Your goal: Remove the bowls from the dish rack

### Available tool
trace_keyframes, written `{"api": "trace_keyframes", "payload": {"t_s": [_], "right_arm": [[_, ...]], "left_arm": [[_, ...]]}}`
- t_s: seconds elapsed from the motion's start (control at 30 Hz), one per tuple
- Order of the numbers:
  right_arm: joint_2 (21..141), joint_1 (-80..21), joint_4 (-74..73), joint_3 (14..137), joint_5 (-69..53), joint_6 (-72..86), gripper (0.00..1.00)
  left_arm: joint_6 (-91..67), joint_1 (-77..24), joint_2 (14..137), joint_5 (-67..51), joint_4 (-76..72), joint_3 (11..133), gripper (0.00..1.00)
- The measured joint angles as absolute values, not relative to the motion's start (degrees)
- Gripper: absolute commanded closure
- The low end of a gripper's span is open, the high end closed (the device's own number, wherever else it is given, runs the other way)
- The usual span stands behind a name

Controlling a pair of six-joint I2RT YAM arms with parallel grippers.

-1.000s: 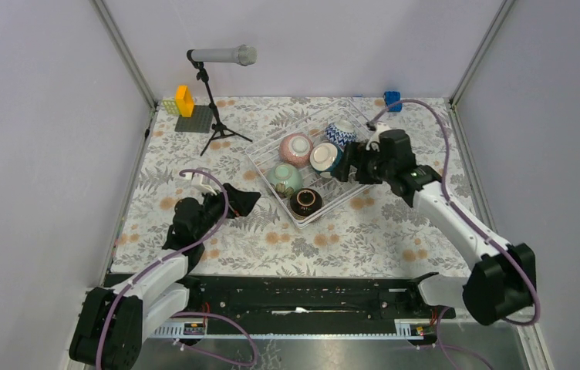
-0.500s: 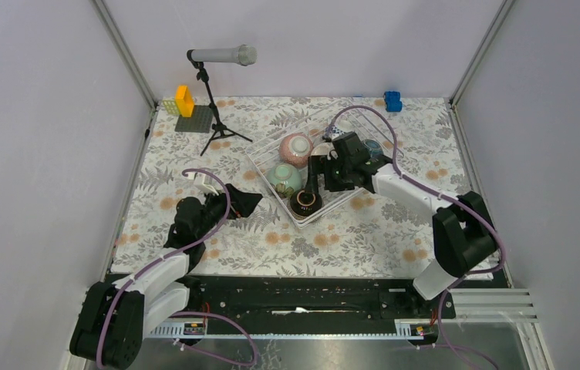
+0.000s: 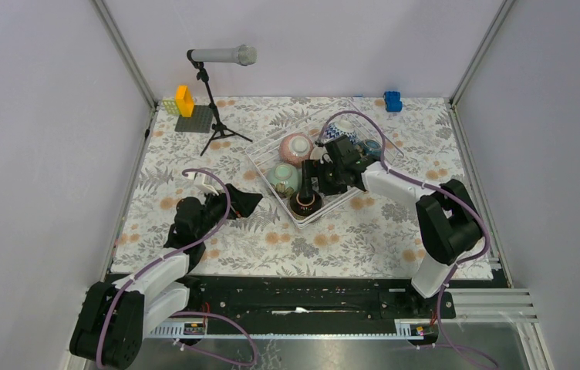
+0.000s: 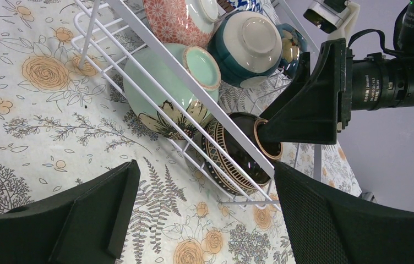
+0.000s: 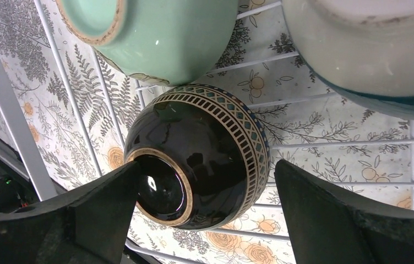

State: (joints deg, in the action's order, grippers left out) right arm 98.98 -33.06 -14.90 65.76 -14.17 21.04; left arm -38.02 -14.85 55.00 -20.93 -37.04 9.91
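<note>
Bowls (image 4: 163, 88) — six — in one dish rack (image 5: 12, 110)

Odds and ends at the back of the floral worktop (image 3: 349, 231)
A mic (image 3: 223, 55) on a tripod (image 3: 217, 127) stands beside a grey baseplate (image 3: 196, 119) carrying a yellow block (image 3: 184, 101); a blue block (image 3: 392, 100) sits well apart, far right.

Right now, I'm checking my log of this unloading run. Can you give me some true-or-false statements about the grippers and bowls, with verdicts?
1. The right gripper has its open fingers on either side of the dark brown bowl. True.
2. The left gripper holds the mint green bowl. False: it is open and empty, outside the dish rack.
3. The mint green bowl sits in the dish rack. True.
4. The pink bowl stands outside the rack. False: it is inside the rack.
</note>
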Motion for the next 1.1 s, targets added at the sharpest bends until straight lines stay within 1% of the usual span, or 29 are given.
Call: {"api": "trace_keyframes", "payload": {"t_s": [0.03,0.07,0.27,0.37,0.47,0.5,0.53,0.7,0.77,0.8,1.1], "right_arm": [[99.2,-33.1,-14.9,65.8,-14.6,21.1,0.07],[99.3,-33.1,-14.9,66.0,-15.0,21.2,0.12],[100.0,-33.3,-15.5,67.4,-15.2,21.8,0.31],[100.1,-33.5,-16.7,68.6,-13.1,22.5,0.37],[100.1,-33.6,-17.6,69.4,-10.9,23.4,0.39],[100.0,-33.7,-17.6,69.4,-10.2,23.7,0.39],[99.8,-33.7,-17.7,69.5,-9.5,23.9,0.36],[99.1,-33.7,-18.3,69.4,-6.4,24.5,0.12],[98.0,-33.6,-17.9,68.5,-4.9,24.8,0.03],[96.7,-33.6,-17.5,67.5,-3.9,25.0,0.01],[82.3,-33.6,-14.7,62.3,8.8,30.1,0.0]], "left_arm": [[-38.0,-14.9,55.0,-21.0,-37.0,9.9,0.03],[-38.0,-14.9,55.0,-21.0,-37.0,9.9,0.03],[-38.0,-14.9,55.0,-21.0,-37.0,9.9,0.03],[-38.0,-14.9,55.0,-21.0,-37.0,9.9,0.03],[-38.0,-14.9,55.0,-21.0,-37.0,9.9,0.03],[-38.0,-14.9,55.0,-21.0,-37.0,9.9,0.03],[-38.0,-14.9,55.0,-21.0,-37.0,9.9,0.03],[-38.0,-14.9,54.8,-21.0,-37.0,9.9,0.03],[-38.0,-14.9,54.8,-21.0,-37.0,9.9,0.03],[-38.0,-14.9,54.8,-21.0,-37.0,9.9,0.03],[-38.0,-14.9,54.7,-21.0,-36.9,9.9,0.03]]}}
